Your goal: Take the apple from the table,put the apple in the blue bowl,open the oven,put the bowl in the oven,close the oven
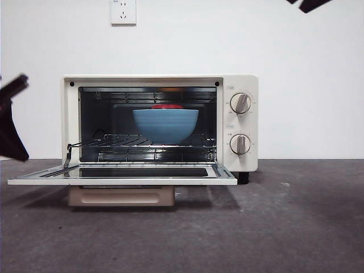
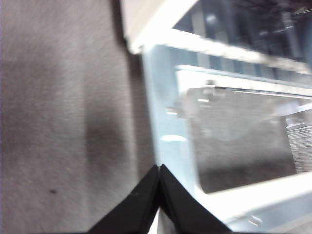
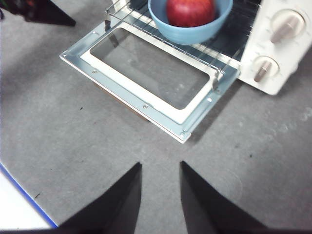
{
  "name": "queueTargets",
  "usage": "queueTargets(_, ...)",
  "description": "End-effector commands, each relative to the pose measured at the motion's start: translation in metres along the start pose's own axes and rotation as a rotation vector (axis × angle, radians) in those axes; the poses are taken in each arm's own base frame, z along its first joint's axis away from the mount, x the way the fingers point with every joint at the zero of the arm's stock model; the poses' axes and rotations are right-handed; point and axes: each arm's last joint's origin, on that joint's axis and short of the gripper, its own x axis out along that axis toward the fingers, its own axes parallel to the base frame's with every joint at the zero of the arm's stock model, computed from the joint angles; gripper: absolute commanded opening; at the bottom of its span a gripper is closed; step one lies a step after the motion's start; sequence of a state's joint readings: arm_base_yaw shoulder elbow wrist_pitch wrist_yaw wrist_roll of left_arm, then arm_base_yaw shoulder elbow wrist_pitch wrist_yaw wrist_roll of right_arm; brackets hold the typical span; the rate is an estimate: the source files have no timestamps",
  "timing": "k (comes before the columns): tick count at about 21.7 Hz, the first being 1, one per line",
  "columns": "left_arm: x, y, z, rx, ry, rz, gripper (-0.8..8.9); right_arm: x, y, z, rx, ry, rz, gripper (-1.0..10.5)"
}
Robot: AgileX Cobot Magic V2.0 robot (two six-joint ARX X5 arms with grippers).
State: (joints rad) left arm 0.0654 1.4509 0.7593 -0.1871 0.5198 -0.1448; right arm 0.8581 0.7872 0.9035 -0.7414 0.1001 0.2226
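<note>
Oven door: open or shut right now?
Open. The oven door lies folded down flat, and the blue bowl with the apple sits on the rack inside.

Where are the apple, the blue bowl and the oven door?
apple (image 3: 190, 11), right wrist view, its red top.
blue bowl (image 1: 165, 125), front view, its outer wall.
oven door (image 3: 130, 98), right wrist view, its metal frame.

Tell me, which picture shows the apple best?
The right wrist view: it looks down into the blue bowl, so most of the apple shows. The front view shows only a red sliver above the bowl's rim. The left wrist view shows none of it.
</note>
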Motion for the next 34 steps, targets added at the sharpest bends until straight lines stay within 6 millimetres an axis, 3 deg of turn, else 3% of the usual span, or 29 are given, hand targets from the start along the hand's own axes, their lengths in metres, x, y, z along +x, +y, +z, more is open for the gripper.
queueTargets(1,0.016,0.010,-0.002,-0.014,0.028,0.004,0.06,-0.012,0.000,0.000,0.035,-0.058,0.018,1.2)
queueTargets(6,0.043,0.022,-0.012,-0.038,0.092,-0.034,0.06,-0.029,-0.003,-0.003,0.057,-0.131,0.006,1.2)
queueTargets(11,0.055,0.025,-0.019,-0.067,0.147,-0.132,0.06,-0.033,-0.005,-0.004,0.064,-0.149,-0.020,1.2)
queueTargets(21,0.049,0.019,0.002,-0.139,0.054,-0.410,0.06,-0.033,-0.005,-0.004,0.071,-0.147,-0.022,1.2)
queueTargets(34,0.032,0.010,0.045,-0.093,-0.244,-0.429,0.06,-0.033,-0.005,-0.004,0.072,-0.147,-0.022,1.2)
